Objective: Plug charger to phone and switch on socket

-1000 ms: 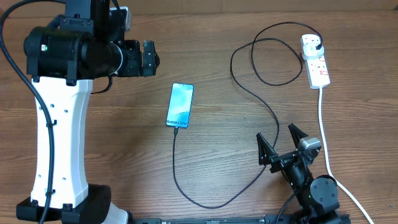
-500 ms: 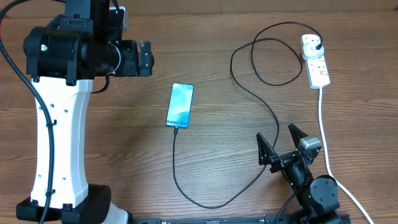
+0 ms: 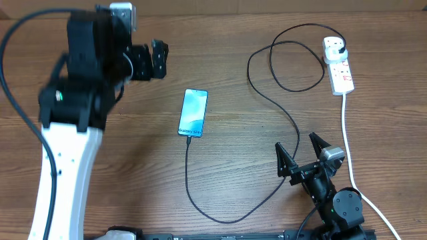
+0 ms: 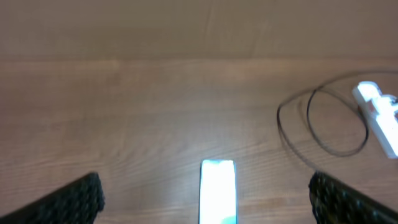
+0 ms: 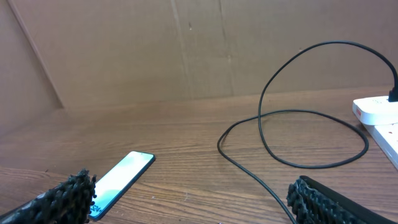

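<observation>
The phone [image 3: 193, 113] lies flat mid-table with its cyan screen up; it also shows in the left wrist view [image 4: 217, 190] and the right wrist view [image 5: 121, 176]. The black charger cable [image 3: 220, 219] meets the phone's near end, loops right and back, and ends in a black plug [image 3: 341, 46] seated in the white socket strip [image 3: 340, 72]. My left gripper [image 3: 159, 60] is open and empty, high and back-left of the phone. My right gripper [image 3: 303, 155] is open and empty, front right, beside the cable.
The strip's thick white cord [image 3: 348, 147] runs down the right side past my right arm. The cable coils in loops [image 3: 287, 67] left of the strip. A cardboard wall [image 5: 186, 43] backs the table.
My left arm has swung, its gripper shifting slightly toward the back. The phone, cable, strip and right arm have not moved.
</observation>
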